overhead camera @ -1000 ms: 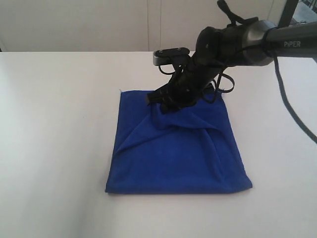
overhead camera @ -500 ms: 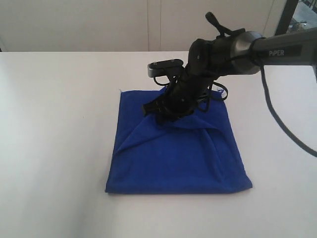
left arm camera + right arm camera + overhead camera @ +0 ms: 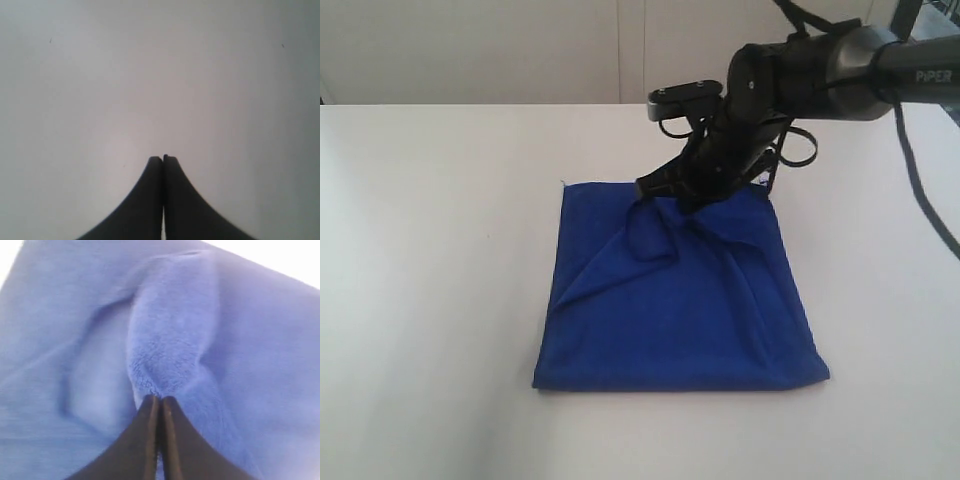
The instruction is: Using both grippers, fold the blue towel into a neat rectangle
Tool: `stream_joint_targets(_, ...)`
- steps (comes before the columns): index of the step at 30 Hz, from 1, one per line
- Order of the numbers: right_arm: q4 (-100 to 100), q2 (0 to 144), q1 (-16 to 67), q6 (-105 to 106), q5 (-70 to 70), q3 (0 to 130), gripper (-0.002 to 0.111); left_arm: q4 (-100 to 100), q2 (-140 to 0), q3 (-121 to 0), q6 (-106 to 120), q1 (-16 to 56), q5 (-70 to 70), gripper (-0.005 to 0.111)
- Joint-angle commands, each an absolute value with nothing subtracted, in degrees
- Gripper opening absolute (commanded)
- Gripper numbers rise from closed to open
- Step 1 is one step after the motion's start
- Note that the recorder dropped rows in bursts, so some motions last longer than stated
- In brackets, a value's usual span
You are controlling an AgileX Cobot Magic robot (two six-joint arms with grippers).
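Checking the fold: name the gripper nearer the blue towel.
Right. The right gripper pinches a ridge of the blue towel; the left gripper, shut, faces only bare table.

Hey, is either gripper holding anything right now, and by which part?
The right gripper pinches the blue towel by a raised fold near its far edge. The left gripper is shut on nothing.

The black jointed right arm (image 3: 810,70) runs off the exterior view's right edge and hides part of the far hem of the royal-blue soft towel (image 3: 670,310). Close up the towel is blurred and cropped. The right gripper (image 3: 160,398), its black fingers (image 3: 145,435) pressed together, pinches the ridge.
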State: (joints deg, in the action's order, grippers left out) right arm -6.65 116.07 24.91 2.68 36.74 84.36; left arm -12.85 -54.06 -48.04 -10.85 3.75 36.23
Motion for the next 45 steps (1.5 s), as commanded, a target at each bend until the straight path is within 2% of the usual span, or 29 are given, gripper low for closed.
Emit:
stream_joint_targets(1, -3.8, 115.4, 20.8, 2.3, 37.4, 84.6, 0.0, -12.7, -53.6, -48.0, -11.2, 3.8, 36.9, 0.0)
stream_joint_targets(7, -1.5, 115.5, 16.6, 2.3, 34.8, 84.6, 0.0, -12.7, -53.6, -48.0, -11.2, 3.8, 36.9, 0.0)
stream_joint_targets(16, -1.4, 117.4, 15.5, 2.3, 32.5, 84.5, 0.002, -12.7, -53.6, -48.0, -11.2, 3.8, 36.9, 0.0)
stream_joint_targets(19, -1.4, 118.2, 15.5, 2.3, 32.3, 84.5, 0.011, -12.7, -53.6, -48.0, -11.2, 3.8, 36.9, 0.0)
stream_joint_targets(23, -1.4, 118.2, 15.4, 2.3, 31.4, 84.6, 0.032, -12.7, -53.6, -48.0, -11.2, 3.8, 36.9, 0.0)
stream_joint_targets(25, -1.4, 117.8, 15.4, 2.3, 31.1, 84.7, 0.037, -12.7, -53.6, -48.0, -11.2, 3.8, 36.9, 0.0)
stream_joint_targets(38, -1.1, 115.9, 16.7, 8.6, 28.8, 84.9, 0.038, -12.7, -53.6, -48.0, -11.2, 3.8, 36.9, 0.0)
stream_joint_targets(45, -1.7, 119.6, 17.8, 9.1, 26.0, 84.9, 0.038, -12.7, -53.6, -48.0, -11.2, 3.8, 36.9, 0.0)
